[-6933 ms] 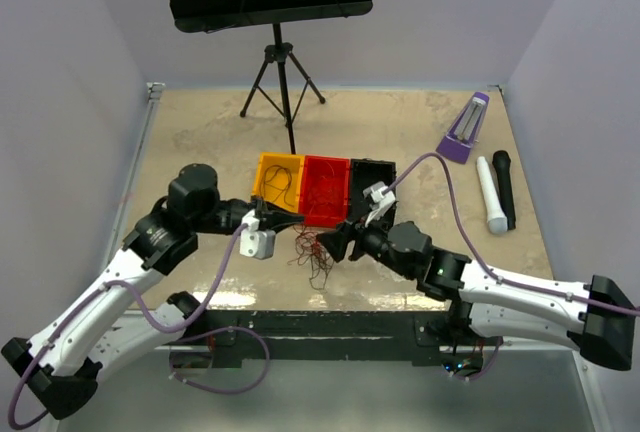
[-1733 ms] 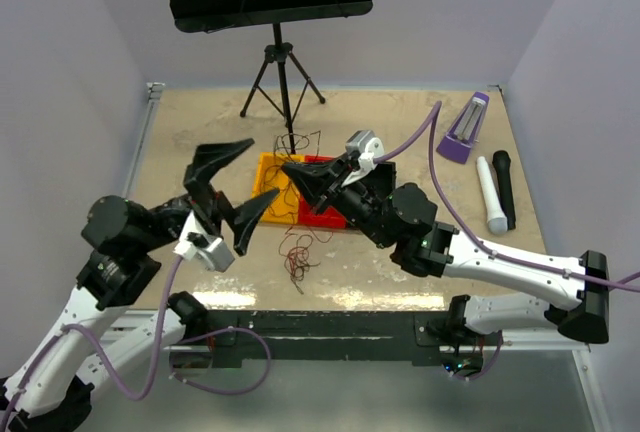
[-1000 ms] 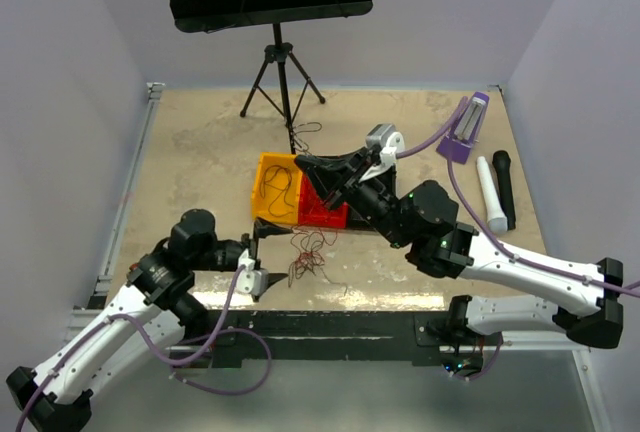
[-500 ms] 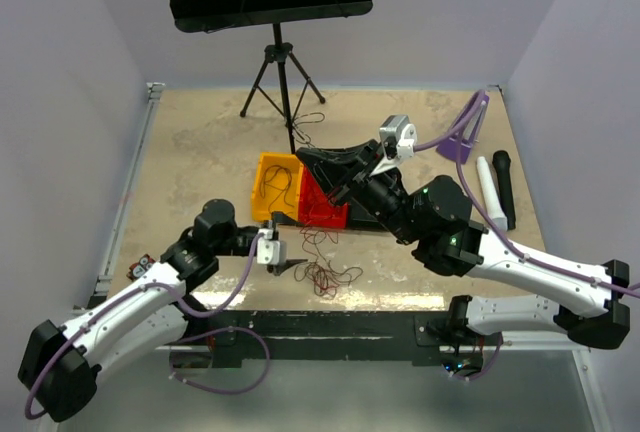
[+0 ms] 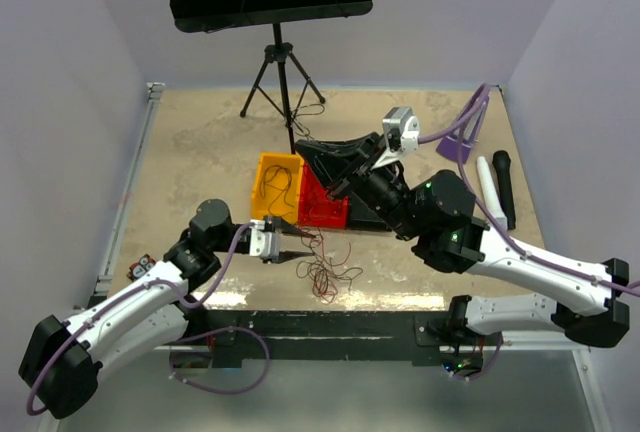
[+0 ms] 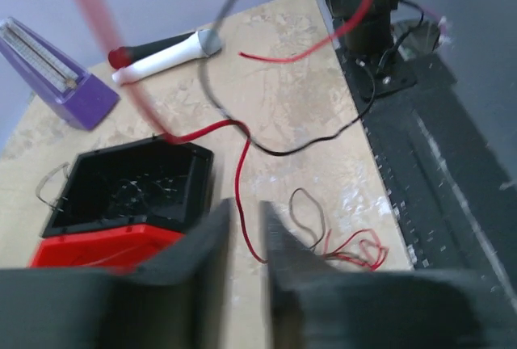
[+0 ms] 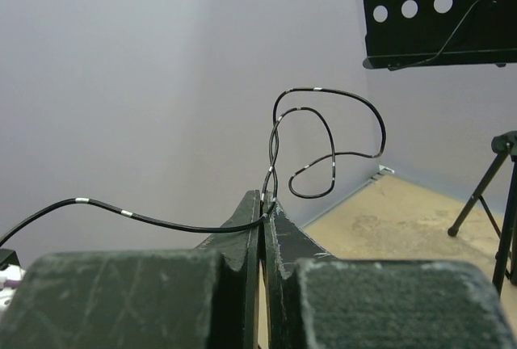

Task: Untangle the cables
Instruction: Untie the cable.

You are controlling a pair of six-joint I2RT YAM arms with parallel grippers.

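Note:
The cables (image 5: 325, 274) lie as a small loopy clump of thin red and black wires near the table's front edge. In the left wrist view a red wire (image 6: 242, 179) runs down between my left fingers, and the clump (image 6: 347, 248) lies just beyond. My left gripper (image 5: 300, 255) (image 6: 242, 216) hovers above the table beside the clump, its jaws a narrow gap apart around that wire. My right gripper (image 5: 303, 150) (image 7: 265, 201) is raised over the bins, shut on a black cable (image 7: 331, 135) that loops above its tips (image 5: 308, 117).
An orange bin (image 5: 275, 184) and a red bin (image 5: 322, 202) stand mid-table, with a black bin (image 6: 129, 183) beside them. A music stand tripod (image 5: 283, 82) is behind. A purple metronome (image 5: 462, 142), a white microphone (image 5: 490, 192) and a black one (image 5: 503, 187) lie at the right.
My left gripper swung in toward the clump and opened from shut to a narrow gap. My right gripper rose and drifted back and left with the black cable.

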